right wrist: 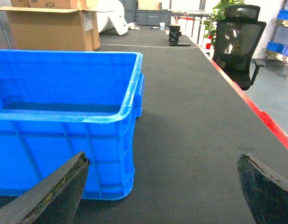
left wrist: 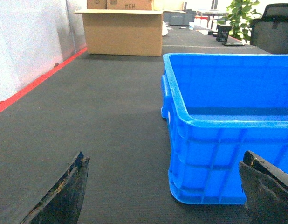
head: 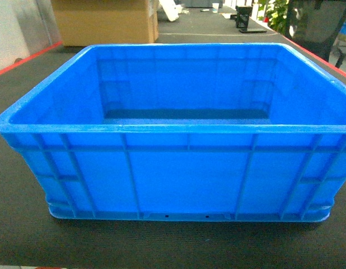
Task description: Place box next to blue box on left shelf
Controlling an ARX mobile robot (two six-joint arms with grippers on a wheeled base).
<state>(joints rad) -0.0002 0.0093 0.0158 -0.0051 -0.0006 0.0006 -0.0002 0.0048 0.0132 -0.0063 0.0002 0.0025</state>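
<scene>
A big, deep, bright blue plastic box with ribbed walls and a thick rim sat on the dark grey ribbed tabletop. In the head view it filled most of the picture, close to the near edge, and nothing lay inside it.

Far back on the left stood a brown cardboard box with its flaps open. Its writing looked like "#EH" in the left wrist view and "#SH" in the right wrist view, so the middle letter was too blurry to be sure of. No other words could be read.

The left claw was wide open and held nothing. Its two dark fingers stuck up at the bottom corners of the left wrist view. The blue box's near left corner stood between them, a bit farther away, closer to the right finger. The claw was not touching the box.

The right claw was wide open too, with nothing in it. Its left finger was in front of the blue box's near right corner, and I could not tell if they touched. The other finger was over bare tabletop on the right.

A red stripe ran along the tabletop's right edge. Past it stood a black mesh office chair, and a green leafy plant was at the far end.
</scene>
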